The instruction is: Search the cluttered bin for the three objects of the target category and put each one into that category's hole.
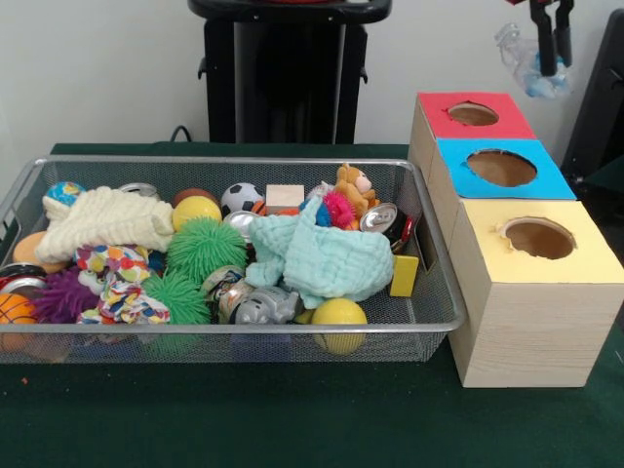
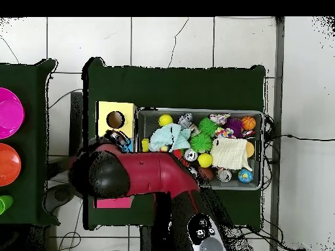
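I'm holding a crumpled clear plastic bottle (image 1: 529, 60) clenched in my gripper (image 1: 552, 49) at the upper right of the front view, hanging above the blue-topped box. The blue-topped box (image 1: 466, 180) and yellow-topped box (image 1: 585, 263) sit lower in frame. I'm judging red as the target hole but can't confirm that. To do it well: centring over the opening, lowering until the bottle's bottom clears the rim, then releasing. Mesh bin (image 1: 244, 162) at left is full of clutter, with more cans (image 1: 382, 218) inside.
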Robot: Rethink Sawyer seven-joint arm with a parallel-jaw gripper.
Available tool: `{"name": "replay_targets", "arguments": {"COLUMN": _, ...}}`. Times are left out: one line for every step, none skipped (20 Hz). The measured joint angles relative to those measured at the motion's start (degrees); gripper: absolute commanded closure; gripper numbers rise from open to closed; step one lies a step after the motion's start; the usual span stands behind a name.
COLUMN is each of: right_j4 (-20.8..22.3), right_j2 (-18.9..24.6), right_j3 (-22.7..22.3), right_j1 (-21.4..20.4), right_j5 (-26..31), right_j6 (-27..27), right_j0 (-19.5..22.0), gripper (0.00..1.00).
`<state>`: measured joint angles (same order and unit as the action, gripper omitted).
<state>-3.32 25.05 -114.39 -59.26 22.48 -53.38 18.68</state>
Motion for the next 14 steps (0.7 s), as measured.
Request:
{"name": "replay_targets", "arguments": {"right_j4": 0.00, "right_j2": -0.02, "right_j3": -0.94, "right_j1": 0.19, "right_j5": -1.47, "right_j6": 0.00, "right_j0": 0.36, "gripper": 1.00}}
{"name": "replay_targets", "arguments": {"right_j4": 0.00, "right_j2": -0.01, "right_j3": -1.60, "right_j1": 0.34, "right_j5": -2.40, "right_j6": 0.00, "right_j0": 0.63, "gripper": 1.00}}
{"name": "replay_targets", "arguments": {"right_j4": 0.00, "right_j2": -0.01, "right_j3": -2.25, "right_j1": 0.50, "right_j5": -3.34, "right_j6": 0.00, "right_j0": 0.90, "gripper": 1.00}}
{"name": "replay_targets", "arguments": {"right_j4": -0.01, "right_j2": -0.01, "right_j3": -2.85, "right_j1": 0.70, "right_j5": -4.22, "right_j6": 0.00, "right_j0": 1.20, "gripper": 1.00}}
{"name": "replay_targets", "arguments": {"right_j4": -0.02, "right_j2": -0.02, "right_j3": -3.45, "right_j1": 0.90, "right_j5": -5.09, "right_j6": 0.00, "right_j0": 1.51, "gripper": 1.00}}
{"name": "replay_targets", "arguments": {"right_j4": -0.02, "right_j2": -0.02, "right_j3": -4.07, "right_j1": 1.14, "right_j5": -5.80, "right_j6": 0.00, "right_j0": 1.80, "gripper": 1.00}}
{"name": "replay_targets", "arguments": {"right_j4": -0.01, "right_j2": -0.02, "right_j3": -4.67, "right_j1": 1.39, "right_j5": -6.47, "right_j6": 0.00, "right_j0": 2.04, "gripper": 1.00}}
{"name": "replay_targets", "arguments": {"right_j4": -0.01, "right_j2": -0.01, "right_j3": -5.24, "right_j1": 1.65, "right_j5": -7.10, "right_j6": 0.00, "right_j0": 2.26, "gripper": 1.00}}
{"name": "replay_targets", "arguments": {"right_j4": 0.00, "right_j2": -0.02, "right_j3": -5.76, "right_j1": 1.90, "right_j5": -7.66, "right_j6": 0.00, "right_j0": 2.43, "gripper": 1.00}}
{"name": "replay_targets", "arguments": {"right_j4": -0.01, "right_j2": -0.01, "right_j3": -6.27, "right_j1": 2.20, "right_j5": -8.29, "right_j6": 0.00, "right_j0": 2.60, "gripper": 1.00}}
{"name": "replay_targets", "arguments": {"right_j4": -0.01, "right_j2": -0.01, "right_j3": -6.78, "right_j1": 2.51, "right_j5": -8.92, "right_j6": 0.00, "right_j0": 2.78, "gripper": 1.00}}
{"name": "replay_targets", "arguments": {"right_j4": -0.02, "right_j2": -0.01, "right_j3": -7.15, "right_j1": 2.74, "right_j5": -9.41, "right_j6": 0.00, "right_j0": 2.89, "gripper": 1.00}}
{"name": "replay_targets", "arguments": {"right_j4": -0.02, "right_j2": -0.01, "right_j3": -7.65, "right_j1": 3.03, "right_j5": -10.07, "right_j6": 0.00, "right_j0": 3.05, "gripper": 1.00}}
{"name": "replay_targets", "arguments": {"right_j4": -0.02, "right_j2": -0.01, "right_j3": -8.18, "right_j1": 3.31, "right_j5": -10.80, "right_j6": 0.00, "right_j0": 3.18, "gripper": 1.00}}
